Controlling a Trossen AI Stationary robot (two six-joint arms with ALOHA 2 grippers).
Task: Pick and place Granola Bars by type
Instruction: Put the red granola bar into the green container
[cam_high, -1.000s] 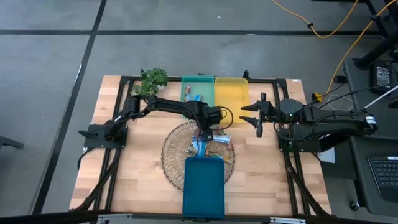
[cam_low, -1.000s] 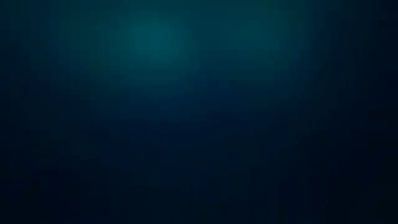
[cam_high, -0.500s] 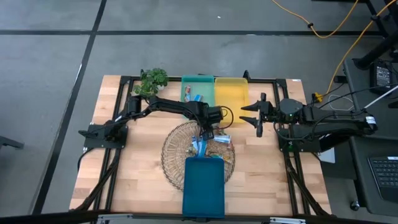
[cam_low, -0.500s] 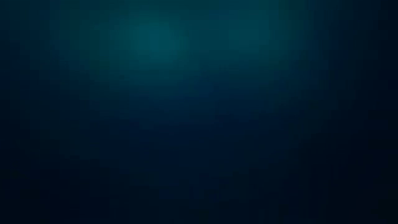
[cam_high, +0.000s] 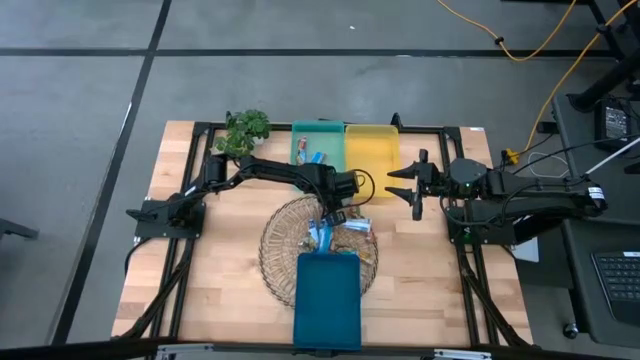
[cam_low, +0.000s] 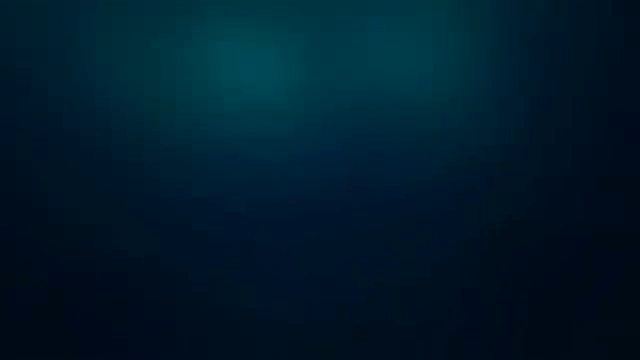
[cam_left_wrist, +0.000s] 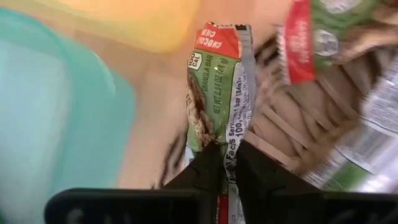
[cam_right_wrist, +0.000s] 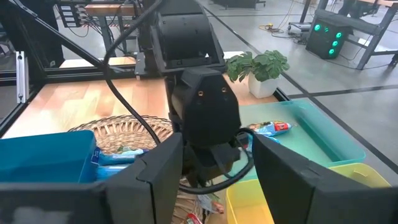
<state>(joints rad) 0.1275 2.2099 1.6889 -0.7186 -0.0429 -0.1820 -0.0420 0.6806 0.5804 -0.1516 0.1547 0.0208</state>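
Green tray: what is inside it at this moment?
The green tray holds at least two granola bars, one with a blue wrapper. The left arm crosses its near end, so anything beneath it is hidden.

A green granola bar (cam_left_wrist: 214, 93) with a red end band is pinched by one end in the left tool (cam_left_wrist: 225, 163), low down at the wire basket's (cam_high: 285, 225) edge. More bars (cam_high: 352, 226) lie in that basket, and two (cam_high: 308, 155) rest in the green tray (cam_high: 330, 143) near the worktop's far edge.
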